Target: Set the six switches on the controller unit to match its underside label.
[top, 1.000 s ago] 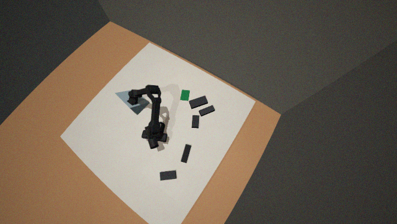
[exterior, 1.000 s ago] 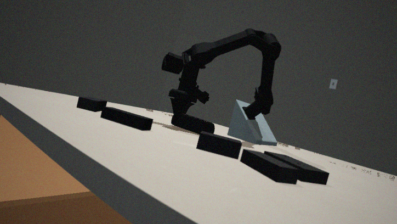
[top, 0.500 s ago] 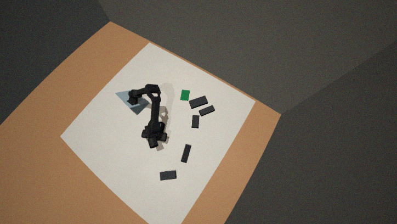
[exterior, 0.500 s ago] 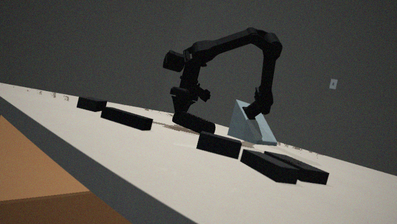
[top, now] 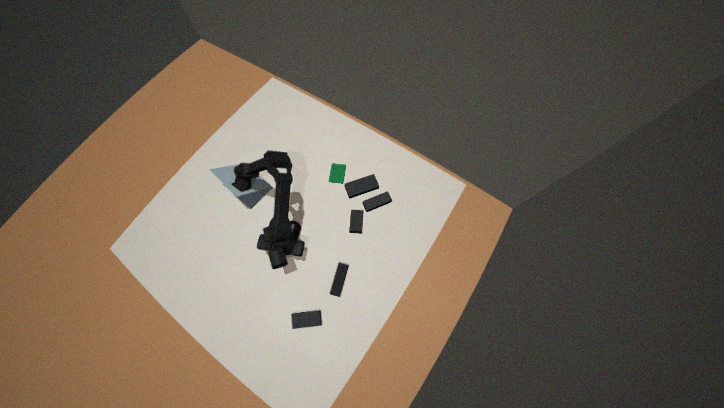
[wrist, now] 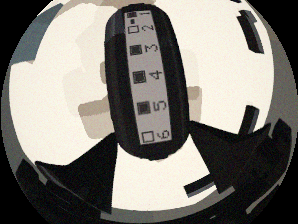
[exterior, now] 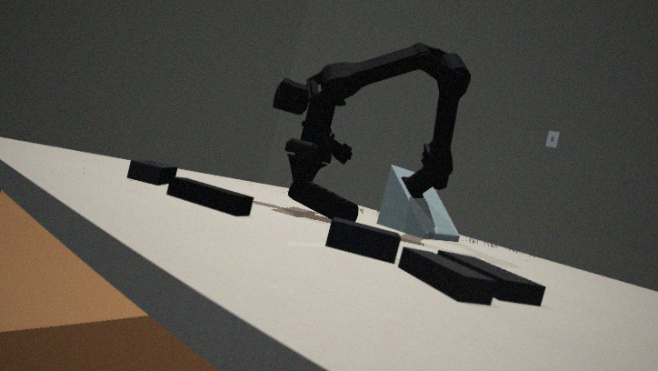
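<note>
The dark controller unit [exterior: 324, 201] [wrist: 177, 95] lies upside down with its label [wrist: 164, 117] facing up in the wrist view. The label reads 1 filled, 2 empty, 3, 4 and 5 filled, 6 empty. The switches are hidden underneath. My gripper [exterior: 301, 178] [wrist: 153, 131] is shut on the unit near its number 6 end, one finger against each long side. In the exterior view the gripped end is tipped up a little, while the far end stays low at the bench. In the top view the arm hides the unit.
Several dark blocks lie around, among them one block [top: 306, 319], one long block [top: 338, 279] [exterior: 209, 195] and a close pair at the right. A flat green rectangle [top: 337, 173] lies near the pair. A blue-grey wedge [top: 222, 174] [exterior: 393, 203] stands under the arm's base.
</note>
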Tool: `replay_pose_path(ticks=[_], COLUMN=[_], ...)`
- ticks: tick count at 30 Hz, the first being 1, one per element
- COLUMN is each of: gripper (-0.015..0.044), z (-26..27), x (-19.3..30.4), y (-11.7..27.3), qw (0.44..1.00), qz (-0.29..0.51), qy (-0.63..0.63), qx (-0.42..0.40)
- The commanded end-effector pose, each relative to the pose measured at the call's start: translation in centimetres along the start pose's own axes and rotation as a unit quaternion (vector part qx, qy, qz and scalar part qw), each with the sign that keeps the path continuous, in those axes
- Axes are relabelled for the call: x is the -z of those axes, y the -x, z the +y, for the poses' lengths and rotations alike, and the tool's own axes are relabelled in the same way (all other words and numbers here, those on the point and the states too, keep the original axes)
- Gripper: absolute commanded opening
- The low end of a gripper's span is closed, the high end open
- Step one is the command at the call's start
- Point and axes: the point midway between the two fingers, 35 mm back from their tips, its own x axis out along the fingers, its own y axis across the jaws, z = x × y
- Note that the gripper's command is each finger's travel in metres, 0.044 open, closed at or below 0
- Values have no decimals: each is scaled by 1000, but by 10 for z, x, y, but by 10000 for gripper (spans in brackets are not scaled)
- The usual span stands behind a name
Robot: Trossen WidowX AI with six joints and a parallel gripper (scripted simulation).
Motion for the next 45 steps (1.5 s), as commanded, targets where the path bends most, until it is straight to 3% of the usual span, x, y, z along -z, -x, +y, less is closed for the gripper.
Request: replay_pose_path(ticks=[1, 45], gripper=[336, 336], z=[0, 0], x=[-2, -22], y=[4, 33], qw=[1000, 1000], qz=[-1, -1], qy=[1, 0], qx=[0, -1])
